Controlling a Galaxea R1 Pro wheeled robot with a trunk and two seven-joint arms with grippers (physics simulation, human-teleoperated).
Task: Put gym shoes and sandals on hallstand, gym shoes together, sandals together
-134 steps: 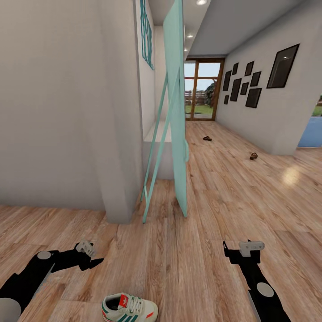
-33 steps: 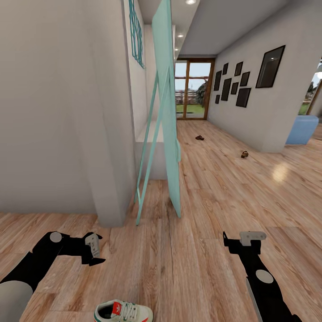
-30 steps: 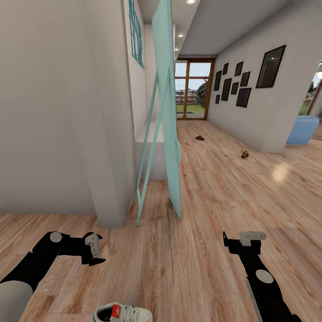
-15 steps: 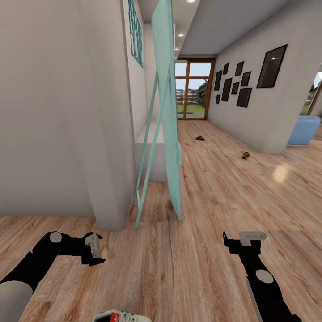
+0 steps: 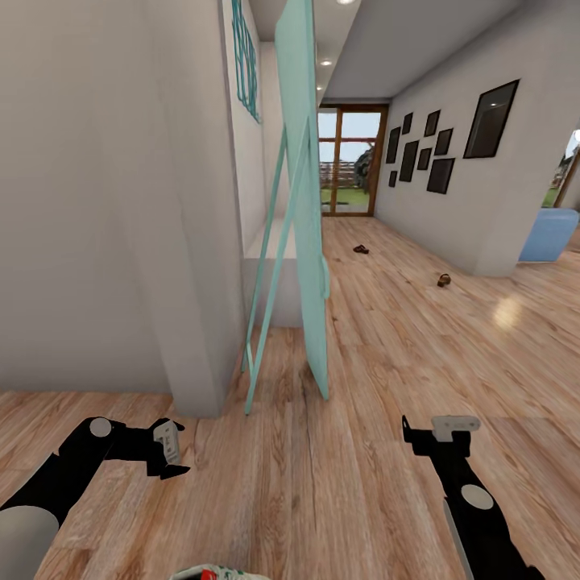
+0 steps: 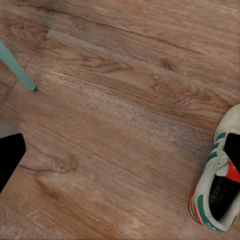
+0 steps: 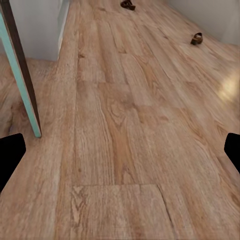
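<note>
One white gym shoe (image 6: 216, 186) with green stripes and a red tongue tab lies on the wood-plank corridor floor (image 5: 379, 387). In the head view only a sliver of that gym shoe (image 5: 211, 573) shows at the bottom edge, below my left gripper (image 5: 174, 448). The left gripper (image 6: 120, 155) is open and hangs over bare planks beside the shoe. My right gripper (image 5: 435, 428) is open too, low over the floor, holding nothing. Two small brown sandals lie far down the corridor, apart from each other: one sandal (image 5: 361, 249) (image 7: 128, 4) farther off, the other sandal (image 5: 443, 280) (image 7: 196, 38) nearer the right wall.
A tall teal board on slanted legs (image 5: 309, 201) leans ahead, left of centre, beside a wall corner (image 5: 197, 322). Behind it stands a pale low unit (image 5: 272, 270), mostly hidden. A glass door (image 5: 348, 161) ends the corridor; black frames (image 5: 439, 153) hang on the right wall.
The whole view has crept forward, so the gym shoe has slid almost off the head view's bottom edge. Both arms hold the same pose.
</note>
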